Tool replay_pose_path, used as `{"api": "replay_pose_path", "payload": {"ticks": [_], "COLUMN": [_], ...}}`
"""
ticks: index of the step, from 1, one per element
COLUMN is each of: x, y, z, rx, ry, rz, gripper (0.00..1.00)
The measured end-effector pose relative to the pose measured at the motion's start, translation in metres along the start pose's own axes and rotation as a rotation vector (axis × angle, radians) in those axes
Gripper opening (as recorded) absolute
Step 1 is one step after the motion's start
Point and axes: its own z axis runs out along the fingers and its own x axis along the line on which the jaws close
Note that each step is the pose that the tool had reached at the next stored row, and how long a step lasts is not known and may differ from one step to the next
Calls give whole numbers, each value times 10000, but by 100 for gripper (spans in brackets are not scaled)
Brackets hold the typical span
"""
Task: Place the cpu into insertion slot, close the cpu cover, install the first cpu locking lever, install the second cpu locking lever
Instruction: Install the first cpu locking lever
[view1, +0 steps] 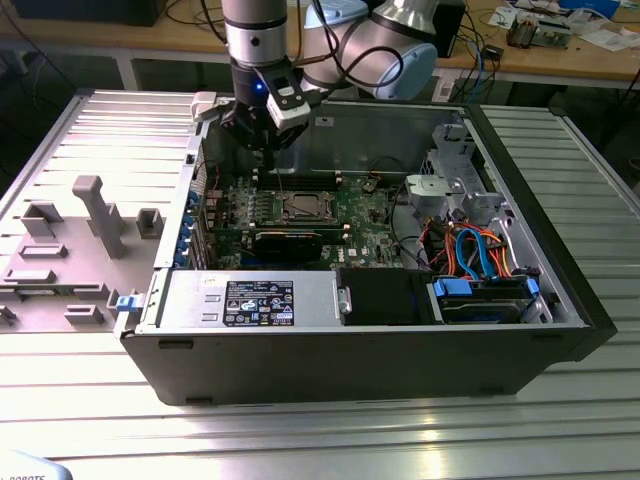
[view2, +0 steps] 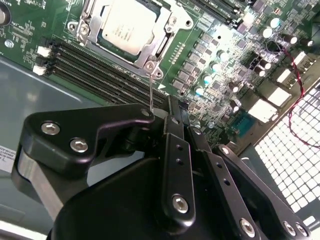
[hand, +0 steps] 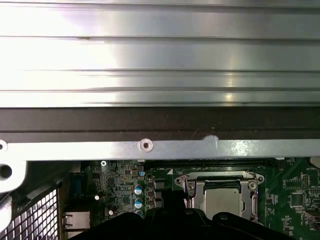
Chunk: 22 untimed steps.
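Near the left edge, in the exterior view, of the case (view1: 300, 365), the gripper (view1: 264, 148) hangs clear above the board (view1: 372, 216), its jaws' state I cannot tell, and rightward the cpu (view1: 302, 209) lies in the insertion slot (view1: 285, 199).

Robot: silver-grey tubular arm (view1: 255, 30), blue light (view1: 258, 86) at the wrist. Below it a matte-black linkage gripper (view2: 175, 112), silver screw heads (view2: 181, 202) all over.
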Motion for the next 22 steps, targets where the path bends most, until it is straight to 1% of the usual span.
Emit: {"api": "replay_pose_path", "payload": {"ticks": [1, 5, 7, 8, 11, 15, 20, 22], "x": [0, -4, -6, -7, -42, -47, -67, -68], "y": [12, 28, 29, 30, 32, 32, 32, 33], "z": [0, 5, 22, 30, 50, 59, 69, 70], "rx": [27, 41, 64, 65, 68, 70, 91, 89], "ry": [1, 0, -8, -11, -13, -11, -15, -26], "rz": [-2, -4, -5, -4, -4, -3, -5, -5], "gripper": [11, 11, 11, 11, 11, 11, 11, 11]}}
